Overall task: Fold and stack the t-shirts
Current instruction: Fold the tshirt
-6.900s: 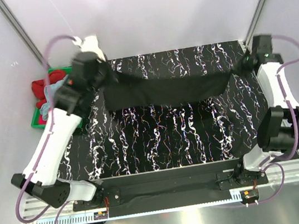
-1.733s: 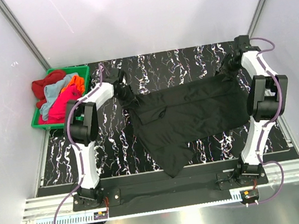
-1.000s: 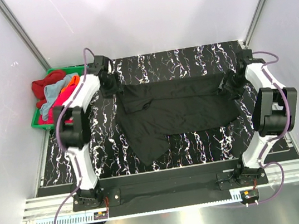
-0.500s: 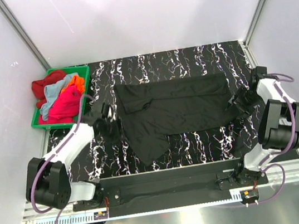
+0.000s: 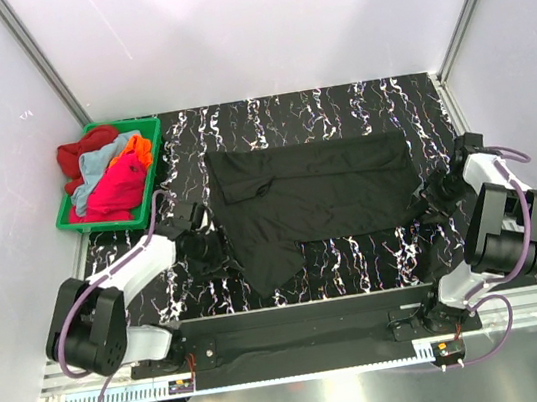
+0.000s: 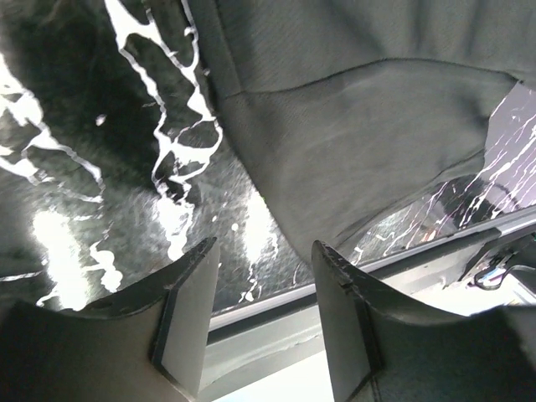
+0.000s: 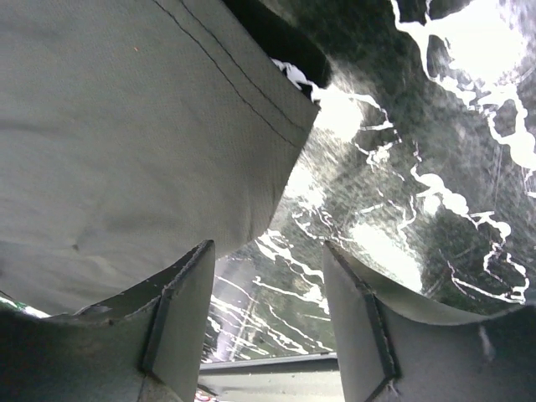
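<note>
Your left hand [image 6: 264, 249] hangs low over the bench [image 5: 335, 105], fingers spread apart and holding nothing, just beside the near-left flap of the black t-shirt [image 5: 312, 189]. Your right hand [image 7: 268, 251] is also spread and empty, at the right edge of this shirt. The shirt lies flat in the middle of the bench. Farther left, the green bin [image 5: 63, 224] holds the other t-shirts [image 5: 109, 179]: red, light blue, orange and pink.
</note>
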Available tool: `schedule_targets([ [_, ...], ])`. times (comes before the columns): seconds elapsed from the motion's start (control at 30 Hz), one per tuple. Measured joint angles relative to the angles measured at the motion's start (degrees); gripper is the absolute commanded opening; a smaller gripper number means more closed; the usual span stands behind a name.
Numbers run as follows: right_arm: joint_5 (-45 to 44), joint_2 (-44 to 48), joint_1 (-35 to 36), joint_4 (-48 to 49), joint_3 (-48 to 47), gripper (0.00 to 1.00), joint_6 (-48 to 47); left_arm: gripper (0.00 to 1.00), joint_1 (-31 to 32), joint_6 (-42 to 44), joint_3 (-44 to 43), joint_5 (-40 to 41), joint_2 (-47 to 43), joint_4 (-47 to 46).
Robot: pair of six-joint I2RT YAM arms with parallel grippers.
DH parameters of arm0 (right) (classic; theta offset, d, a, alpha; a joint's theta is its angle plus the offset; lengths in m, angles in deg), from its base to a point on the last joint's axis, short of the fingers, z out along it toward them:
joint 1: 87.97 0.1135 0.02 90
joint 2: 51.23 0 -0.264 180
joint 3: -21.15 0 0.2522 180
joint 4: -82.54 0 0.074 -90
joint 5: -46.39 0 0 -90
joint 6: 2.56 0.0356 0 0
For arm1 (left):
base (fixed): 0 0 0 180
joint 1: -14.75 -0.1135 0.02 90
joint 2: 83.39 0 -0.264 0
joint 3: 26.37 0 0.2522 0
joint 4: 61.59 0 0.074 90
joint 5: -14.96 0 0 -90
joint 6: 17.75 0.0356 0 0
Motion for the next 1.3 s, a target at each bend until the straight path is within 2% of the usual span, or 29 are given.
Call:
schedule_targets([
  [0.33, 0.07, -2.91, 0.0, 2.51, 0.0, 0.52, 0.31, 0.51, 2.62, -3.87, 0.37, 0.31, 4.7, -4.02],
  [0.53, -0.02, -3.45, 0.0, 2.93, 0.0, 0.47, 0.24, 0.43, 3.23, -6.58, 0.22, -0.04, 6.75, -6.1],
  [0.63, -0.04, -3.74, 0.0, 3.02, 0.0, 0.46, 0.22, 0.34, 3.26, -7.04, -0.7, -0.26, 8.31, -6.32],
  [0.67, -0.07, -3.78, 0.0, 3.08, 0.0, 0.46, 0.22, 0.26, 3.26, -7.17, -0.92, -0.39, 8.68, -6.38],
  [0.73, -0.11, -3.8, 0.0, 3.13, 0.0, 0.42, 0.22, 0.19, 3.28, -7.45, -1.01, -0.22, 9.29, -6.97],
  [0.77, -0.13, -3.8, 0.0, 3.15, 0.0, 0.4, 0.22, 0.11, 3.3, -7.41, -0.98, -0.15, 9.44, -7.19],
  [0.9, -0.15, -3.85, 0.0, 3.45, 0.0, 0.36, 0.22, 0.0, 3.32, -7.02, -0.96, 0.07, 9.6, -7.69],
  [1.07, -0.2, -4.2, 0.0, 4.02, 0.0, 0.32, 0.24, 0.0, 3.37, -6.47, -0.98, -0.07, 9.42, -7.82],
  [1.3, -0.2, -5.81, 0.0, 4.28, 0.31, 0.33, 0.24, 0.0, 3.56, -4.55, -0.81, 3.02, 6.97, -7.67],
])
